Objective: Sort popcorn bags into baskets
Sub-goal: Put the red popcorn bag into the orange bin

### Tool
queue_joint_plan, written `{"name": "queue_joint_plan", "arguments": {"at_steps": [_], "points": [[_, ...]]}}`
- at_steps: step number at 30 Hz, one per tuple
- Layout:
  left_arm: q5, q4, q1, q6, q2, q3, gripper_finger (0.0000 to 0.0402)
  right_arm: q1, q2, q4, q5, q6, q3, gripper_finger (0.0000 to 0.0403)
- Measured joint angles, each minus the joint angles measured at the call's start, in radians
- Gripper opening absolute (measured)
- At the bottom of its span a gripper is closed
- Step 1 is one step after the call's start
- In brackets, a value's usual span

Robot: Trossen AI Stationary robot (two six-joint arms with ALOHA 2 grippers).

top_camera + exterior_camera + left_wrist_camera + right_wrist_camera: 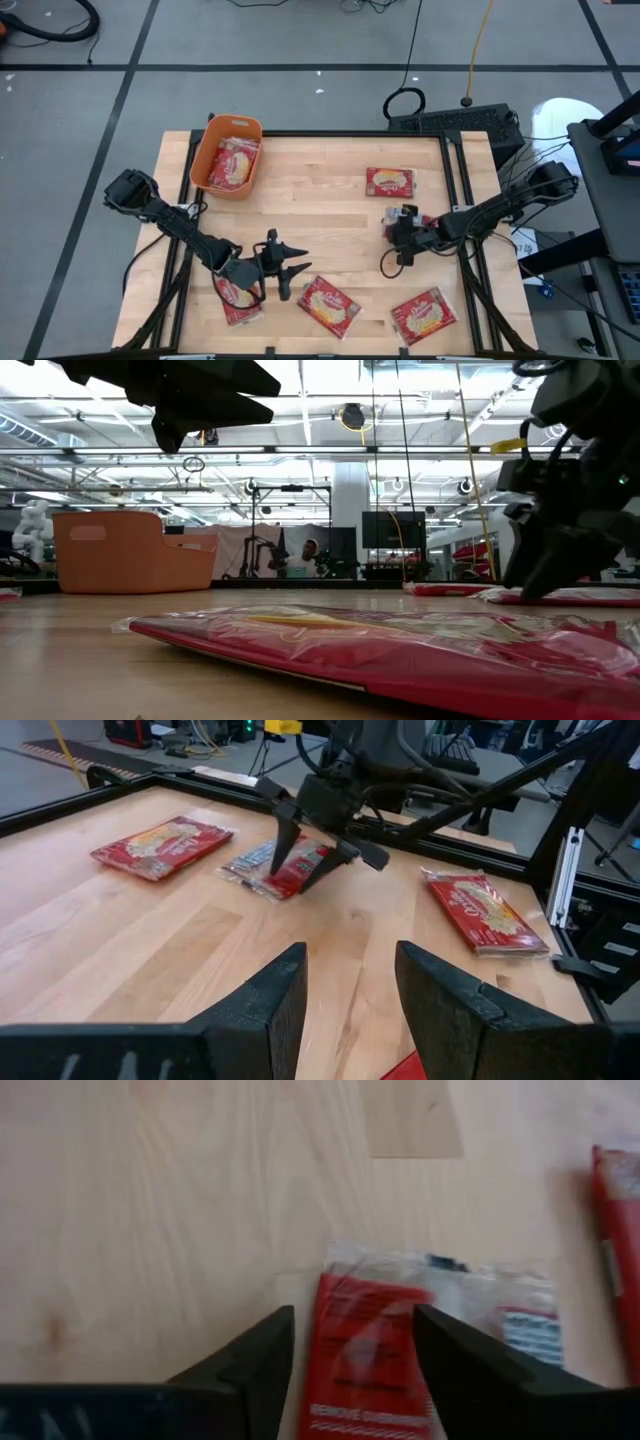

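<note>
While the left claw (290, 268) sits parted and empty over the counter (320, 190) front between two popcorn bags (329, 305), the right claw (402, 226) stands spread over a silver-and-red bag (375, 1345), not gripping it. Far left corner: orange basket (208, 158) with bags inside.
</note>
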Motion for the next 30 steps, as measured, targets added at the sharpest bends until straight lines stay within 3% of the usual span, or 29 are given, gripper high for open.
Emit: {"name": "queue_joint_plan", "arguments": {"at_steps": [3,6,15,30], "points": [[0.000,0.000,0.000,-0.001,0.000,0.000,0.0156,0.000,0.000,0.044,-0.018,0.033,-0.029,0.0206],[0.000,0.000,0.000,0.002,0.000,0.000,0.0156,-0.001,-0.003,0.101,-0.020,0.053,-0.063,0.0185],[0.000,-0.001,0.001,0.008,0.000,0.000,0.0156,-0.011,-0.002,0.166,-0.025,0.093,-0.096,0.0015],[0.000,0.000,0.050,0.010,0.000,0.000,0.0156,-0.008,0.001,0.567,-0.168,-0.029,-0.101,0.0000]]}}
